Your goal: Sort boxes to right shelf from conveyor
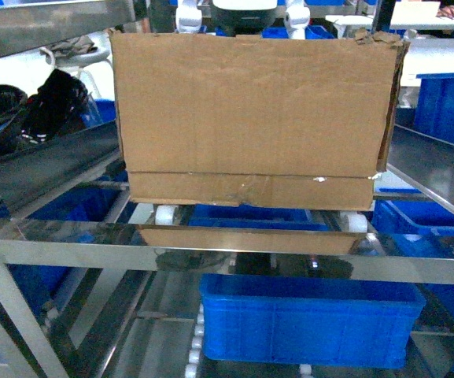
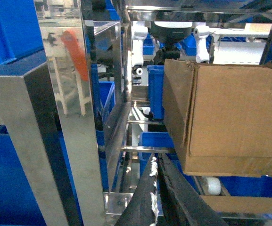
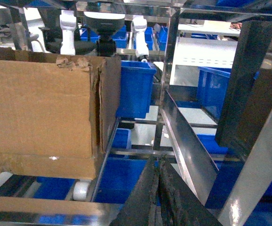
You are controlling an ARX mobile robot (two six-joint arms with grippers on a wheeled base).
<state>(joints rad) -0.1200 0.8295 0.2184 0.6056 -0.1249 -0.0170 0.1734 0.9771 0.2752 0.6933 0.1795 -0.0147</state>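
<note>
Cardboard box (image 1: 250, 110) resting on roller rails at front edge of the shelf (image 1: 234, 244) straight ahead, both jaws closed and clear of it; placement looking done, next likely back to conveyor.

A shiny steel-framed rack (image 1: 69, 240) carries the large brown cardboard box (image 1: 250, 110), which rests on white roller wheels (image 1: 164, 214) along its rails. The box's underside mirrors in the polished front crossbar.
</note>
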